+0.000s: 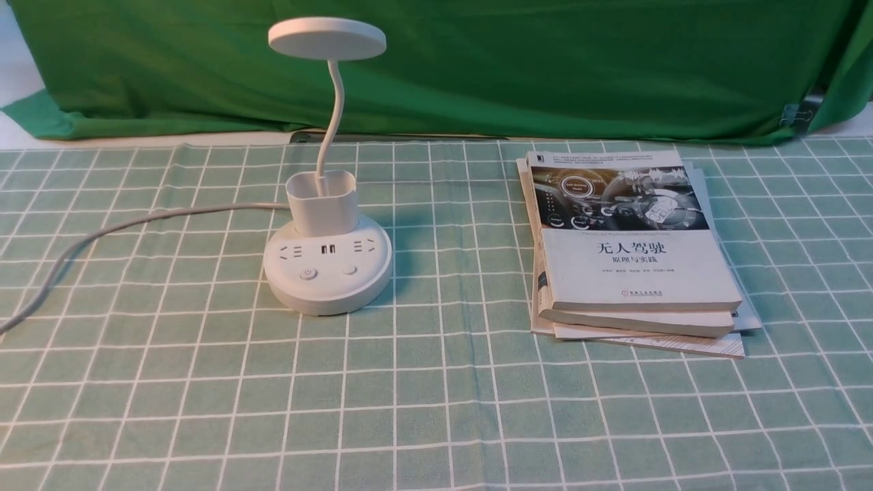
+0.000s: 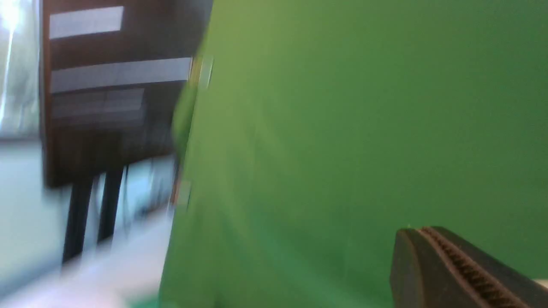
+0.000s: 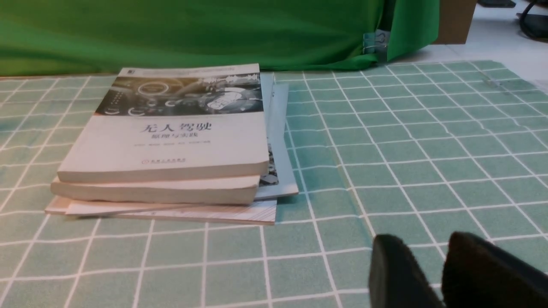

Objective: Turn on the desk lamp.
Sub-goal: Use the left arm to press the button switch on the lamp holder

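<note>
Closed together were my left gripper's jaws (image 2: 421, 231); my right gripper's (image 3: 421, 237) stood narrowly apart. From my front camera, the upright white desk lamp (image 1: 329, 273) stood at eleven o'clock on a green checked cloth (image 1: 436, 409). Stacked books (image 1: 634, 273) lay at two o'clock.

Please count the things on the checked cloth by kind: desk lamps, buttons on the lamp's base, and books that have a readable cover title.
Desk lamp: 1
Buttons on its base: 2
Book with readable cover title: 1
Total: 4
</note>
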